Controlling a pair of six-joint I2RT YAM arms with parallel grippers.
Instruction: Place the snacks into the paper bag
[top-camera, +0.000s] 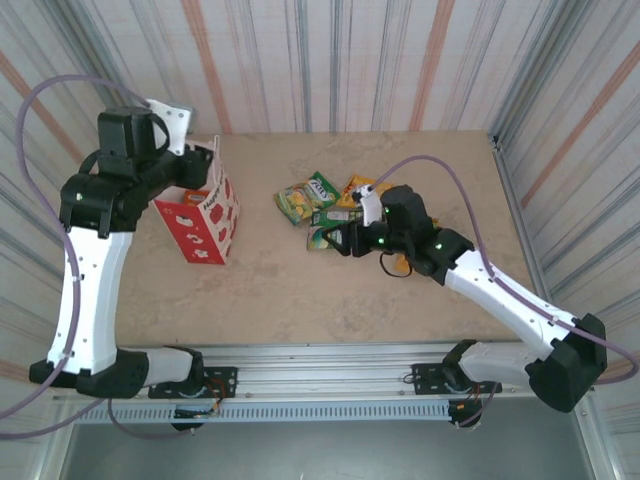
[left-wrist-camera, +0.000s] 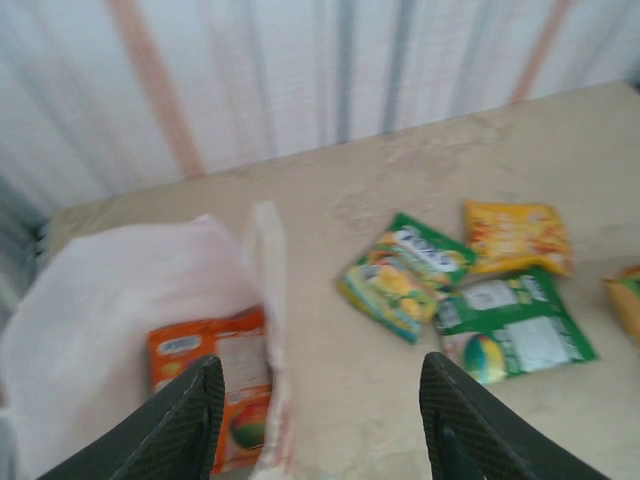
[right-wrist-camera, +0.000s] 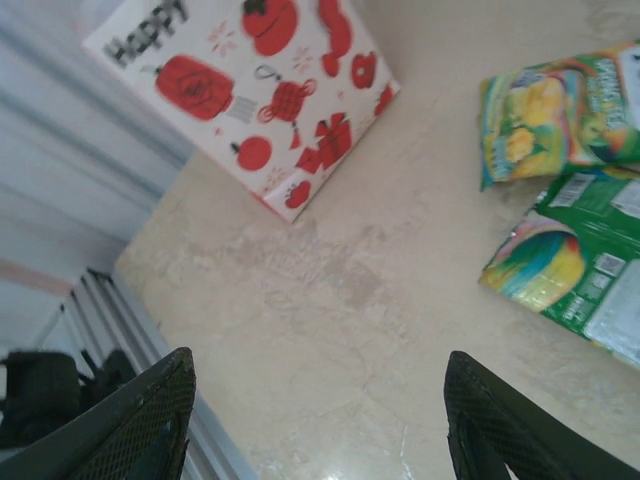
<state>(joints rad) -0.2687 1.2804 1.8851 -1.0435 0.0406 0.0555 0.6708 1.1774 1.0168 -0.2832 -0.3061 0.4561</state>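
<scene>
snacks (left-wrist-camera: 400, 285) lie flat, glossy, beside boxy paper bag (top-camera: 205, 232); left fingers (left-wrist-camera: 185, 425), right fingers (right-wrist-camera: 140, 420) apart.

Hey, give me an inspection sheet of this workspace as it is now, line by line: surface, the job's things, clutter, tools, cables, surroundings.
Surface: beige stone-pattern table, holding the job's things.
Job's things: paper bag at the left with its mouth open and an orange packet inside; loose snacks heaped mid-table, in green, yellow and orange.
Clutter: nothing seen.
Tools: left tool open and empty above the bag's mouth; right tool open and empty over bare table beside the heap.
Cables: purple cables loop off both arms, the right one arching above the table.
Surroundings: striped curtain walls around the table; metal rail at the near edge.
</scene>
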